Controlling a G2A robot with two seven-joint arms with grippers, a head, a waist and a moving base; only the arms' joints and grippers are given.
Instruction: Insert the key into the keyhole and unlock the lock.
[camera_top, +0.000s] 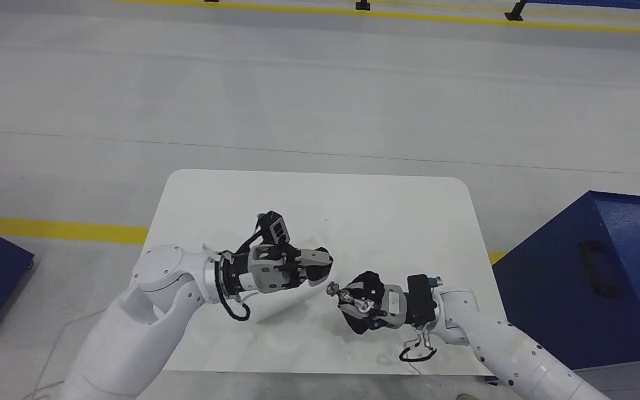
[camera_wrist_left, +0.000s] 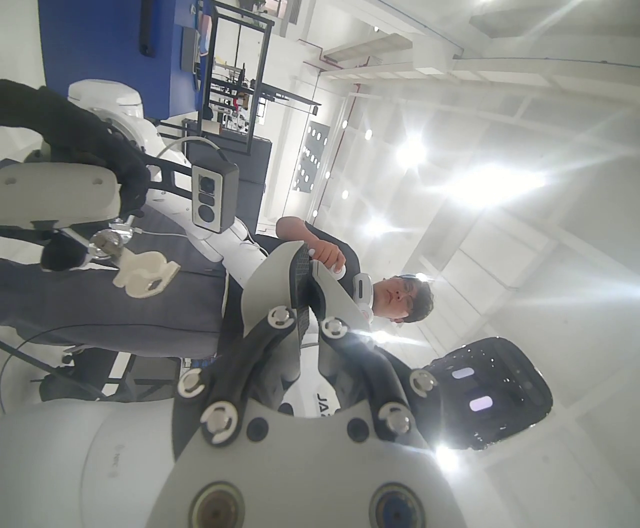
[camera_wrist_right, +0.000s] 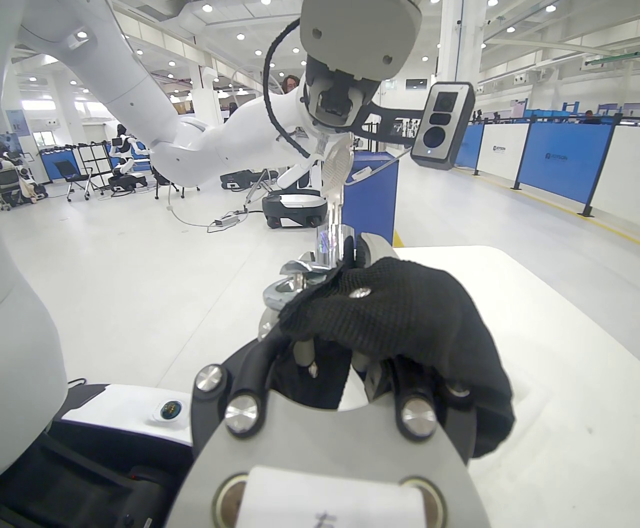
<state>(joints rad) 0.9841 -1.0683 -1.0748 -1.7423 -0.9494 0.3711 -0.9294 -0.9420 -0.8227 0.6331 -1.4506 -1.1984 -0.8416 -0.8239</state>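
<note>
My right gripper (camera_top: 352, 298), its fingers in black cloth (camera_wrist_right: 400, 295), is shut on a silver metal lock (camera_wrist_right: 295, 287) held above the white table (camera_top: 400, 210). A key with a pale head (camera_wrist_right: 336, 165) stands in the lock's shiny cylinder. In the left wrist view the lock (camera_wrist_left: 111, 239) and the key's head (camera_wrist_left: 145, 272) sit off to the side, apart from my left gripper (camera_wrist_left: 310, 265). That gripper looks shut with nothing between its fingers. In the top view the left gripper (camera_top: 318, 258) is a little behind and to the left of the key (camera_top: 331, 288).
A blue cabinet (camera_top: 580, 260) stands to the right of the table. The table's front edge runs just below both arms. Bare table surface (camera_wrist_right: 525, 310) lies beyond the lock.
</note>
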